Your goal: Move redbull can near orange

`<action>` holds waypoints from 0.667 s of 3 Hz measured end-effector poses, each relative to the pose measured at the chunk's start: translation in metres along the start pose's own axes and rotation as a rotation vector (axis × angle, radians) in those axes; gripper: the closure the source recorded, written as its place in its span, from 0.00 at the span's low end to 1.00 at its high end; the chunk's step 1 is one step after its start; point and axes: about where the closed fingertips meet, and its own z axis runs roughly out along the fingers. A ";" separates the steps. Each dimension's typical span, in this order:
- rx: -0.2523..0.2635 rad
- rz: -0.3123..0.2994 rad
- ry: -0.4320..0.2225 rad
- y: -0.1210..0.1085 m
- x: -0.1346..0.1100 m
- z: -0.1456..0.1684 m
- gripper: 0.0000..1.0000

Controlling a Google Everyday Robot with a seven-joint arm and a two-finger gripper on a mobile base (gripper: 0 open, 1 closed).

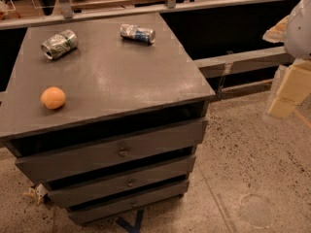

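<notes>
**Camera view: tool off the tabletop's right side**

My tool [290, 89] hangs at the right edge, beyond the tabletop [121, 76]; it is open. The redbull can [138, 33] lies on its side at the back. The orange [53, 97] sits front-left, well apart. A green-marked can [59, 44] lies back-left, behind the orange.

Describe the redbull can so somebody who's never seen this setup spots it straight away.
Start at the grey drawer cabinet and look along the far edge of its top. The redbull can lies on its side near the far right corner, while the tool sits off beyond the cabinet's right side. Unlike the fatter green-marked can to its left, it is slim, silver with blue patches.
</notes>
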 end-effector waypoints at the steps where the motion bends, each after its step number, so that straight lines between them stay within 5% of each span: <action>1: 0.000 0.000 0.000 0.000 0.000 0.000 0.00; 2: 0.024 0.049 -0.076 -0.008 -0.007 0.003 0.00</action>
